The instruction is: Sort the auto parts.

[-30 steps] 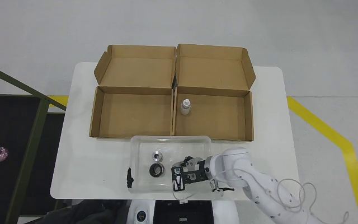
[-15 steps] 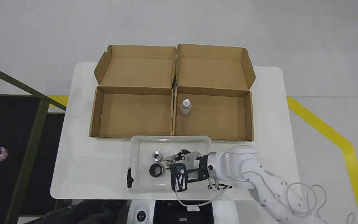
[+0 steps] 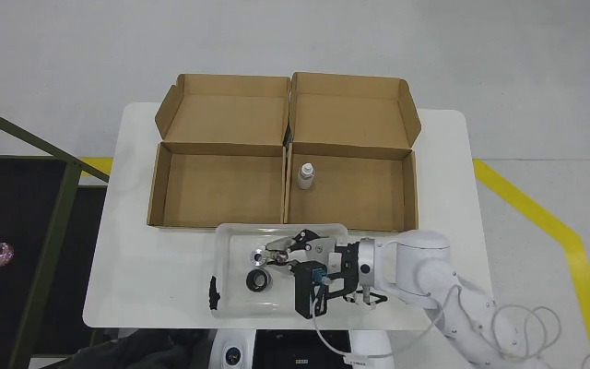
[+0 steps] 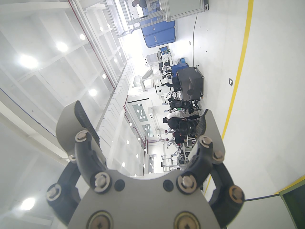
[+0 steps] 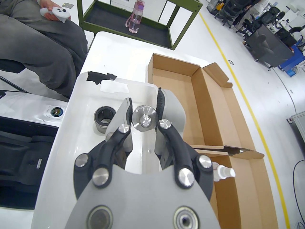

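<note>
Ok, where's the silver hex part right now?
In the right wrist view, the silver hex part is held above the white tray, within the right pincer, the dark bearing ring in the tray below.

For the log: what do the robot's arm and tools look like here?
The right arm has a glossy white shell, a black wrist section and a thin white cable. The right tool and left tool share grey metal plates, black linkages, silver bolts and ribbed black pads.
</note>
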